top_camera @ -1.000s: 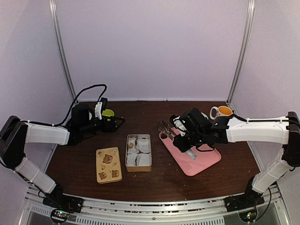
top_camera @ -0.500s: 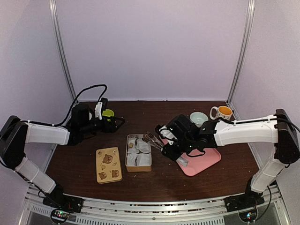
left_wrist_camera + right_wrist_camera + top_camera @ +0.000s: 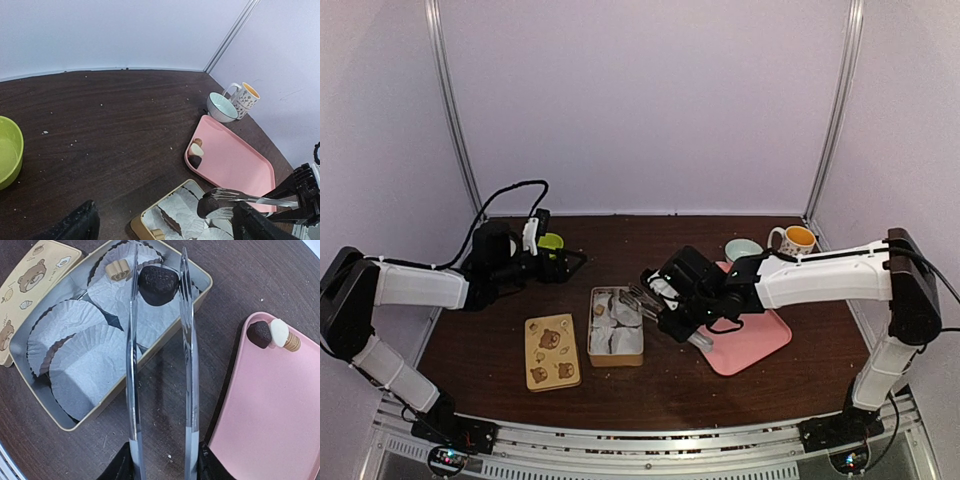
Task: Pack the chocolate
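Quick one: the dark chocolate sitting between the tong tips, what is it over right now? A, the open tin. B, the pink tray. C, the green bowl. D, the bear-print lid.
A: the right wrist view shows the dark chocolate between the tips of the tongs above a paper cup inside the open tin, with the pink tray off to one side.

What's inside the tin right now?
White paper cups and one tan chocolate; the dark chocolate between the tongs is above the tin. The tongs hide strips of the cups.
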Available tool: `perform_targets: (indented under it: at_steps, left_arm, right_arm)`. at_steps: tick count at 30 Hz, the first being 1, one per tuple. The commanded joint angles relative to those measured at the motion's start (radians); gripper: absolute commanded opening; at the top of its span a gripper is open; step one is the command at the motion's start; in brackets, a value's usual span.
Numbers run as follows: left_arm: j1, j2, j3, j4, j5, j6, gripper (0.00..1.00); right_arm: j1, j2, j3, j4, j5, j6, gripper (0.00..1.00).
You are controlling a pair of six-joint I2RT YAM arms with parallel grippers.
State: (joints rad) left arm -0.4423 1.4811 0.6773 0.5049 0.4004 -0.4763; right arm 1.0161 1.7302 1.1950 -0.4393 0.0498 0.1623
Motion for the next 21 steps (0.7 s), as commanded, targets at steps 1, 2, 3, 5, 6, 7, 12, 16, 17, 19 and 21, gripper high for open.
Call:
perform_targets:
  at_steps: [1, 2, 3, 5, 6, 7, 12, 16, 17, 19, 21]
  left_arm:
    - [-0.003, 0.008, 0.027, 0.034, 0.008, 0.007, 0.95]
    - [-0.004, 0.008, 0.027, 0.033, 0.008, 0.006, 0.95]
    - [-0.004, 0.01, 0.027, 0.034, 0.008, 0.007, 0.95]
    - [-0.004, 0.009, 0.028, 0.034, 0.009, 0.007, 0.95]
    - [-0.005, 0.009, 0.028, 0.034, 0.009, 0.007, 0.95]
    - [-0.004, 0.009, 0.029, 0.034, 0.008, 0.006, 0.95]
    - [-0.004, 0.01, 0.029, 0.031, 0.009, 0.007, 0.95]
    - [-0.004, 0.011, 0.03, 0.029, 0.011, 0.008, 0.95]
    - [-0.004, 0.011, 0.03, 0.029, 0.011, 0.007, 0.94]
    - [-0.004, 0.011, 0.031, 0.029, 0.012, 0.007, 0.95]
    - [-0.004, 0.011, 0.031, 0.032, 0.015, 0.004, 0.95]
  right_arm:
    - [0.006, 0.009, 0.046, -0.013, 0.073, -0.004, 0.39]
    - [0.006, 0.011, 0.051, -0.018, 0.081, -0.004, 0.42]
    - [0.006, 0.012, 0.056, -0.021, 0.086, -0.005, 0.43]
    - [0.006, 0.01, 0.056, -0.024, 0.091, -0.006, 0.47]
    - [0.007, 0.006, 0.057, -0.023, 0.093, -0.006, 0.48]
    - [0.006, 0.001, 0.055, -0.021, 0.098, -0.005, 0.48]
    - [0.002, -0.051, 0.019, 0.012, 0.194, 0.02, 0.48]
    - [-0.028, -0.122, -0.04, 0.047, 0.257, 0.064, 0.47]
    - [-0.035, -0.135, -0.052, 0.053, 0.257, 0.075, 0.46]
    - [-0.052, -0.155, -0.076, 0.06, 0.248, 0.095, 0.46]
    - [-0.069, -0.174, -0.101, 0.064, 0.242, 0.119, 0.46]
